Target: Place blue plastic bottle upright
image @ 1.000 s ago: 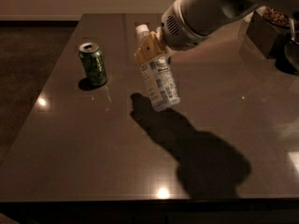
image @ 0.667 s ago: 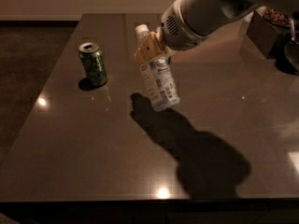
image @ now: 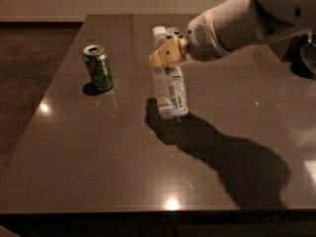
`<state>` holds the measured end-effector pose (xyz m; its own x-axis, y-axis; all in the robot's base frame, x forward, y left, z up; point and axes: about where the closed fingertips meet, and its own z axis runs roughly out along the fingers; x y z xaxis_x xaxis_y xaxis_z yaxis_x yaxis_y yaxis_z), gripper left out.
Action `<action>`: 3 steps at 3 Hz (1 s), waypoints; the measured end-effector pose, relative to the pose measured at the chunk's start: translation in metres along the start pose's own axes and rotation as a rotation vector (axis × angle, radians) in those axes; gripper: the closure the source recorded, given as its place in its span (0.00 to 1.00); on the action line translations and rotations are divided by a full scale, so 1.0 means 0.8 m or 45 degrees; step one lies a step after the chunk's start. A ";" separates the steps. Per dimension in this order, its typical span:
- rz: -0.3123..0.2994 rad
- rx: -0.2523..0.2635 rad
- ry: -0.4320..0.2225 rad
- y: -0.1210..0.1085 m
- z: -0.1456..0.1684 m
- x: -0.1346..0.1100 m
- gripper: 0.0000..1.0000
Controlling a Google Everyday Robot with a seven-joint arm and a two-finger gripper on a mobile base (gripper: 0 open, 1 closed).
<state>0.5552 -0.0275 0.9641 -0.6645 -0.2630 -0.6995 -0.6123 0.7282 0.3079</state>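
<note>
The blue plastic bottle point(image: 169, 89) is a clear bottle with a white cap and a white-and-blue label. It is nearly upright, leaning slightly, with its base a little above the table point(image: 98, 157) surface near the middle. My gripper point(image: 167, 52) comes in from the upper right and is shut on the bottle's upper part, just below the cap. Its tan fingers point(image: 163, 54) clasp the neck.
A green can point(image: 98, 67) stands upright to the left of the bottle. Dark objects sit at the far right edge point(image: 305, 58). The table's left edge drops to a dark carpet. The arm's shadow falls across the right front of the table.
The bottle has become slightly more upright and lower toward the table; the gripper still holds it. The green can has not moved.
</note>
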 end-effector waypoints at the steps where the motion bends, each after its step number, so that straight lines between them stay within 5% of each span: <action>1: 0.033 -0.078 -0.142 -0.008 -0.008 0.000 1.00; 2: -0.001 -0.116 -0.328 -0.012 -0.024 -0.005 1.00; 3: -0.060 -0.076 -0.435 -0.011 -0.036 -0.006 1.00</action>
<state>0.5518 -0.0505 0.9834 -0.4594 -0.0608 -0.8861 -0.6696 0.6792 0.3005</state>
